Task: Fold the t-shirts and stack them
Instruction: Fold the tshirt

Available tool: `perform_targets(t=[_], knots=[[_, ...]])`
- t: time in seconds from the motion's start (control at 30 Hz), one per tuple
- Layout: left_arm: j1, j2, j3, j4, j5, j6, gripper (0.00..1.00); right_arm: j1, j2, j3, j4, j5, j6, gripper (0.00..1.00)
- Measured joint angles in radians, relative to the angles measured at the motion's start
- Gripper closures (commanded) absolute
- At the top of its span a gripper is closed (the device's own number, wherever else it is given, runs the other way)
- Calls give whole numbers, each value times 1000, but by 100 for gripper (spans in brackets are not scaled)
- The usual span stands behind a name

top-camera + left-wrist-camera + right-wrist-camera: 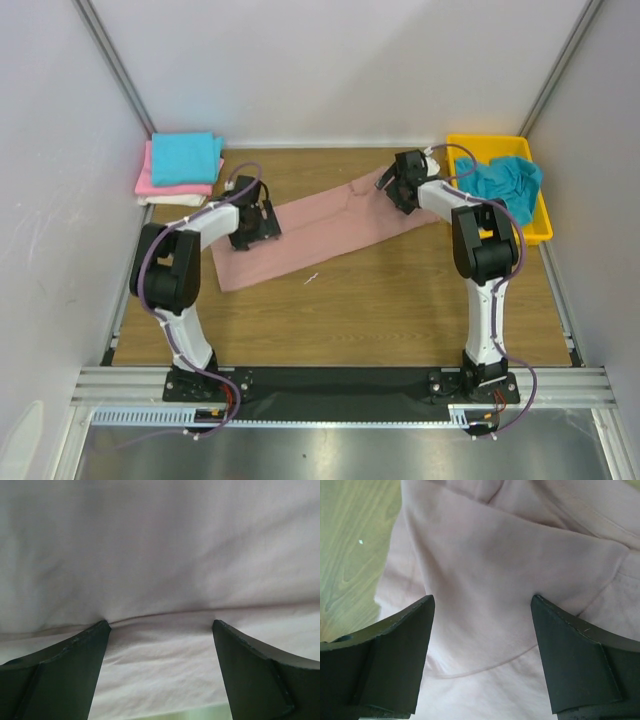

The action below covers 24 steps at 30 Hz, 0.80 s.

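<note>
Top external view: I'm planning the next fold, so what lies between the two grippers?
Only the dusty-pink cloth t-shirt, lying as a long band from the left gripper to the right gripper; the top view shows nothing else there.

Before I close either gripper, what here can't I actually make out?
- Top view: left gripper and right gripper cover the pink shirt beneath them, so fingertip contact is unclear.
- Wrist views: shirt edges cut off by frame.
- Folded stack: lower layers hidden under the turquoise shirt.
- Yellow tray: contents beneath teal shirt hidden.
</note>
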State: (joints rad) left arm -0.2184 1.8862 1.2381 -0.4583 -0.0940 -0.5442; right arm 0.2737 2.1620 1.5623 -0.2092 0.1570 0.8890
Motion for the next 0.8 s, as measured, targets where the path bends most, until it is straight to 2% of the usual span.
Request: perform_targets(t=[0.17,0.37,0.57,0.8], knots=[[-156,-189,-222,-71,-26,-129,8,-1,72,104,0,-40,-45,17],[-402,-311,-352,-87,-35,-293,8,9,187,272,-2,-101,-110,17],[-597,-313,-357,-74,-47,-404,8,48,330,499,-24,-154,-163,18],[-761,-217,-251,-79,-52,-479,7,100,470,723,-46,-197,-195,17]])
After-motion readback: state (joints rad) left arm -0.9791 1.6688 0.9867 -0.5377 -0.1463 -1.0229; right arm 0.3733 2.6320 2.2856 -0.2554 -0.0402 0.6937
